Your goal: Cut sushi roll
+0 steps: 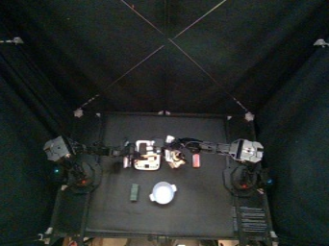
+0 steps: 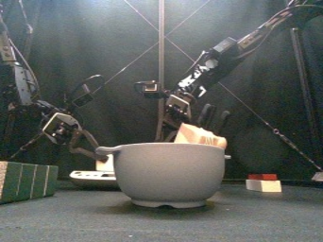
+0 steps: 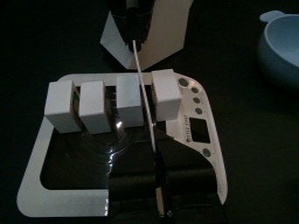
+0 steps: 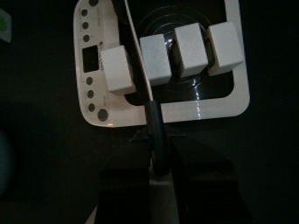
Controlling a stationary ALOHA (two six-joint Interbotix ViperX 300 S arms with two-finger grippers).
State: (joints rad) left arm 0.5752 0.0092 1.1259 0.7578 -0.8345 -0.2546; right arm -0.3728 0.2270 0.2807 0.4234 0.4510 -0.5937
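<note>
The sushi roll (image 3: 111,105) is a row of white blocks lying across a white toy cooktop (image 3: 52,179); it also shows in the top view (image 1: 145,150). My right gripper (image 4: 158,171) is shut on a knife with a dark handle (image 3: 163,35). The knife's thin blade (image 4: 138,66) stands in the roll between the end block (image 4: 117,70) and the others (image 4: 193,48). The same blade crosses the roll in the left wrist view (image 3: 140,87). My left gripper (image 3: 162,188) is shut on the blade's far end, apart from the roll.
A pale blue bowl (image 1: 162,193) stands in front of the cooktop, large in the front view (image 2: 164,175). A green block (image 1: 133,192) lies to the bowl's left. A small red and white block (image 1: 197,165) lies to the cooktop's right.
</note>
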